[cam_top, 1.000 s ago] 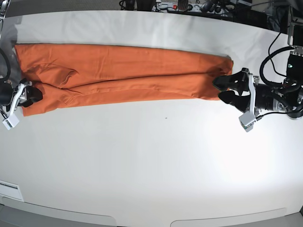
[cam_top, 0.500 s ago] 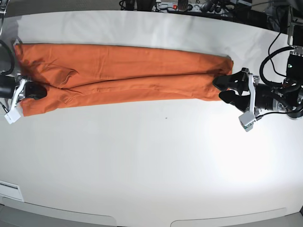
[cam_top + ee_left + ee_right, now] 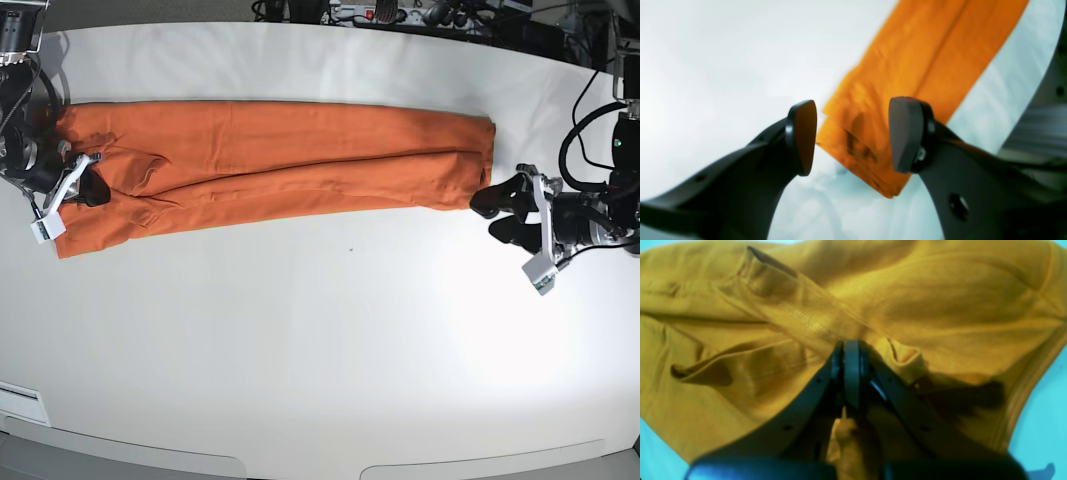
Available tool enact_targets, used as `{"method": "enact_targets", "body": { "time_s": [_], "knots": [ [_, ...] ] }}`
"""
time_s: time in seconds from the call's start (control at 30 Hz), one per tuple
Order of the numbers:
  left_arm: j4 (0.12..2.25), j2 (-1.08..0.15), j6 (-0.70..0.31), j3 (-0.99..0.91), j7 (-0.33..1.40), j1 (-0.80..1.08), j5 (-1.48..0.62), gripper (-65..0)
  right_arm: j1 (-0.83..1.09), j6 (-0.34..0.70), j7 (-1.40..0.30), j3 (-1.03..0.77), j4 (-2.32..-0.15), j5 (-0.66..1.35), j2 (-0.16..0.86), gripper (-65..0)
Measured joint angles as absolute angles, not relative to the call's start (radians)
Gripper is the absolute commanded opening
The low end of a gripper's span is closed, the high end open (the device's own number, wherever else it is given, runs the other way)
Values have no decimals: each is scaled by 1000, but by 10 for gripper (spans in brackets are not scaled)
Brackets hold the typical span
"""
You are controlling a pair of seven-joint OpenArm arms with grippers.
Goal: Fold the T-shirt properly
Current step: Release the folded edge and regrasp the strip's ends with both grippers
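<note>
The orange T-shirt [image 3: 290, 155] lies folded lengthwise into a long strip across the far half of the white table [image 3: 330, 340]. My right gripper [image 3: 93, 188] is over the strip's left end. In the right wrist view the right gripper [image 3: 851, 346] is shut, with bunched T-shirt [image 3: 940, 296] fabric and a sleeve seam pinched at its tips. My left gripper [image 3: 486, 218] stands open just off the strip's right end, not touching it. In the left wrist view the T-shirt's [image 3: 933, 50] layered end lies beyond the left gripper [image 3: 853, 133], with a wide gap between its fingers.
Cables and equipment [image 3: 400, 12] line the table's far edge. A white label [image 3: 20, 400] sits at the front left edge. The left arm's black cable [image 3: 585, 125] loops at the far right.
The right gripper shut on the T-shirt's left end and moved down and inward, so that end shifted right. The left gripper, still open, drew back to the right, off the strip's end.
</note>
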State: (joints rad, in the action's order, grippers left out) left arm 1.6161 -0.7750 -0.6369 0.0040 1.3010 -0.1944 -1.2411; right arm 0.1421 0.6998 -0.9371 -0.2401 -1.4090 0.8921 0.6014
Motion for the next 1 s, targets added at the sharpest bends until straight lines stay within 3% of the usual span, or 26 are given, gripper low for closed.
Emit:
{"method": "enact_targets", "body": {
  "time_s": [0.13,0.3,0.43,0.5,0.57,0.83,1.0],
  "knots": [
    [1616,-770,-593,-114,1303,-194,-1199,-290,143,700,-917,-244,-1415,833,584,-650],
    [1616,-774,-564,-252,1303,-133,-1226,-290,142,572,-849,-243,-1416,785,575,-650],
    [1616,-770,-626,-266,1412,-25,-1433,-302,138,492,-830,-242,-1420,721,575,-650],
    [1629,-752,-654,-264,1396,16,-1463,-428,136,481,-830,-242,-1420,720,576,-650],
    [1673,-741,-665,-262,1406,45,-1455,-650,136,482,-826,-242,-1420,721,576,-650],
    [1834,-670,-675,-258,1402,83,-1456,-650,135,488,-826,-244,-1420,715,569,-650],
    [1831,-648,-675,-131,1337,86,-1243,-650,135,498,-826,-244,-1419,714,564,-650]
  ]
}}
